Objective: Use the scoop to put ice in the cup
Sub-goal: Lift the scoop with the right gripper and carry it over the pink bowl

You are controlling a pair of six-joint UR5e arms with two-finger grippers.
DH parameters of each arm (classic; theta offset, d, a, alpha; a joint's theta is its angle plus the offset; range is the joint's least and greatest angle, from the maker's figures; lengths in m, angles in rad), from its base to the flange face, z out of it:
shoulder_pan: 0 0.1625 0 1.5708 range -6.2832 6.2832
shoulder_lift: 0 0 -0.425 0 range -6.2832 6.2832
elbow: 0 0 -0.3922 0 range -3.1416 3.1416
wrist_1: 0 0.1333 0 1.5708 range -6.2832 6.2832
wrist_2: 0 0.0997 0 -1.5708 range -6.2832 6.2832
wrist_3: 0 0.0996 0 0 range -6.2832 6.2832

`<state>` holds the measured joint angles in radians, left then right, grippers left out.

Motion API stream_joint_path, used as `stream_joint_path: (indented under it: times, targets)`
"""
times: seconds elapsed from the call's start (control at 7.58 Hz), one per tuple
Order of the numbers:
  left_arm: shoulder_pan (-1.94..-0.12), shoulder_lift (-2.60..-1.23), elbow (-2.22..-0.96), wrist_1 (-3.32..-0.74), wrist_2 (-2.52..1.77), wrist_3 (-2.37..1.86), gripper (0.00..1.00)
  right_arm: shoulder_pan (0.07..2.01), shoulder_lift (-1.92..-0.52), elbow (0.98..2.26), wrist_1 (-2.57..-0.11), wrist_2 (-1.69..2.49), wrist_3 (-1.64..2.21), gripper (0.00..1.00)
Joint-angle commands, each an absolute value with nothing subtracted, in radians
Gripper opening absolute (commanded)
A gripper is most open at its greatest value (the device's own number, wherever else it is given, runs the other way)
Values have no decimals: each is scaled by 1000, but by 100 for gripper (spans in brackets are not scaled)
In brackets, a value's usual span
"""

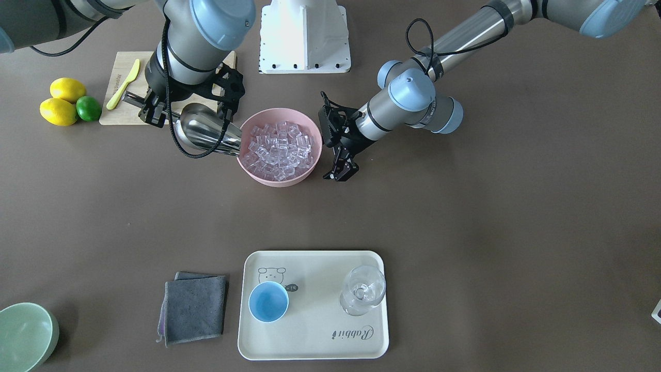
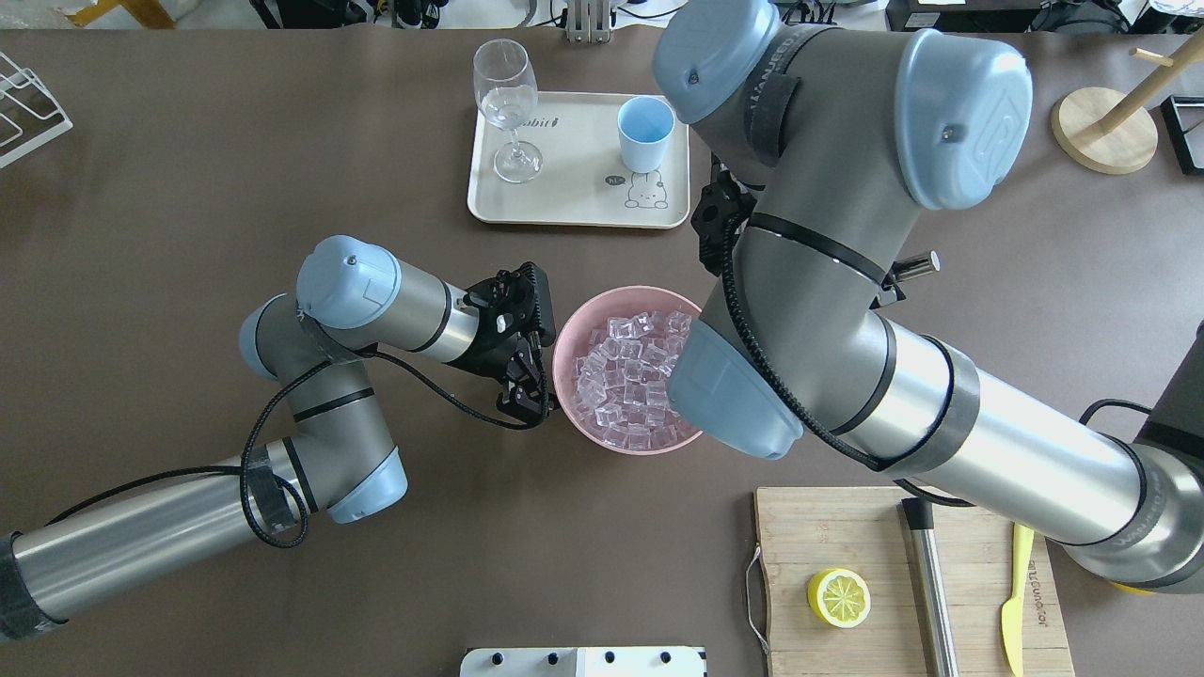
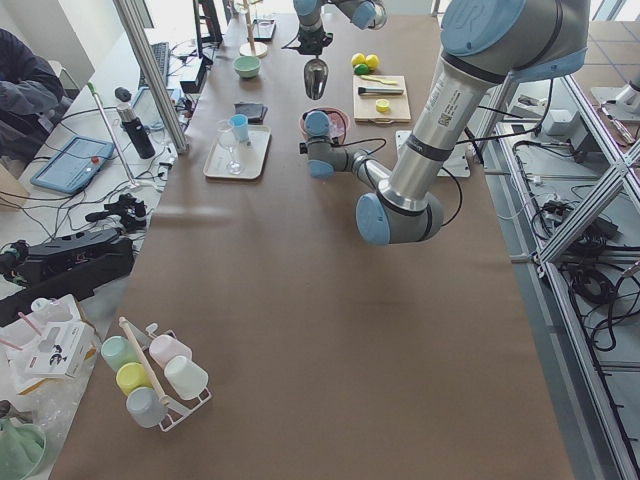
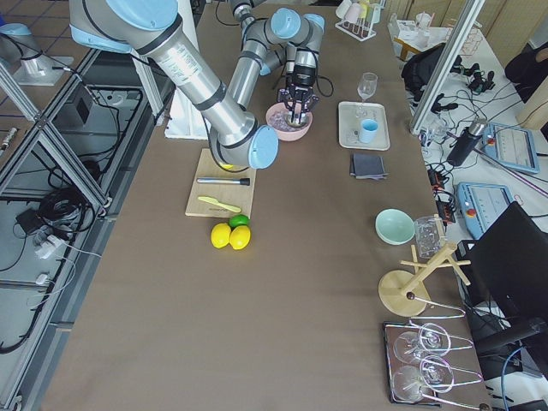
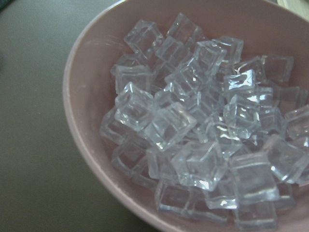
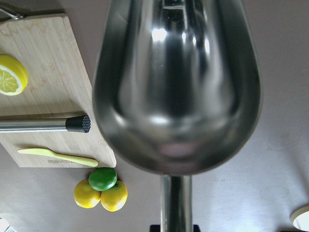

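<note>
The scoop (image 1: 206, 132) is shiny steel and held in the air just beside the pink bowl (image 1: 289, 180). My right gripper (image 1: 157, 111) is shut on its handle. The right wrist view shows the trough (image 6: 176, 87) empty. The bowl is full of ice (image 1: 279, 150), which also shows in the overhead view (image 2: 630, 376) and the left wrist view (image 5: 203, 135). My left gripper (image 1: 341, 168) is open and empty, close beside the bowl's other side. The light-blue cup (image 1: 268, 302) stands empty on the cream tray (image 1: 315, 341).
A wine glass (image 1: 363, 295) stands on the tray beside the cup. A cutting board (image 2: 847, 527) holds a lemon half (image 2: 838, 597), a steel rod (image 2: 929, 583) and a yellow knife (image 2: 1014, 602). Lemons and a lime (image 1: 62, 103), a grey cloth (image 1: 195, 309) and a green bowl (image 1: 26, 336) lie around.
</note>
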<state>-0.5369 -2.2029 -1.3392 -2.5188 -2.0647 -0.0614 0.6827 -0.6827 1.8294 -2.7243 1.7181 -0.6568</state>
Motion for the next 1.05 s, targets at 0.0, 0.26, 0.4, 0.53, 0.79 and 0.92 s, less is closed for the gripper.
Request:
stream_joint_path:
  times: [0.0, 0.26, 0.4, 0.53, 0.79, 0.92]
  targets:
    - [-537, -2203, -1339, -2519, -2065, -61, 98, 632, -618, 1766, -2816, 1697, -655, 0]
    - [-537, -2203, -1339, -2519, -2065, -61, 98, 588, -604, 1734, -2826, 1680, -644, 0]
    - [-537, -2203, -1339, -2519, -2065, -61, 98, 575, -586, 1698, -2824, 1678, -643, 0]
    - [-537, -2203, -1339, -2519, -2065, -61, 98, 575, -586, 1689, -2823, 1669, -638, 0]
    - [-537, -2203, -1339, -2519, -2065, -61, 98, 575, -584, 1657, -2819, 1649, -637, 0]
    - [-537, -2203, -1339, -2519, -2063, -61, 98, 575, -581, 1654, -2821, 1646, -638, 0]
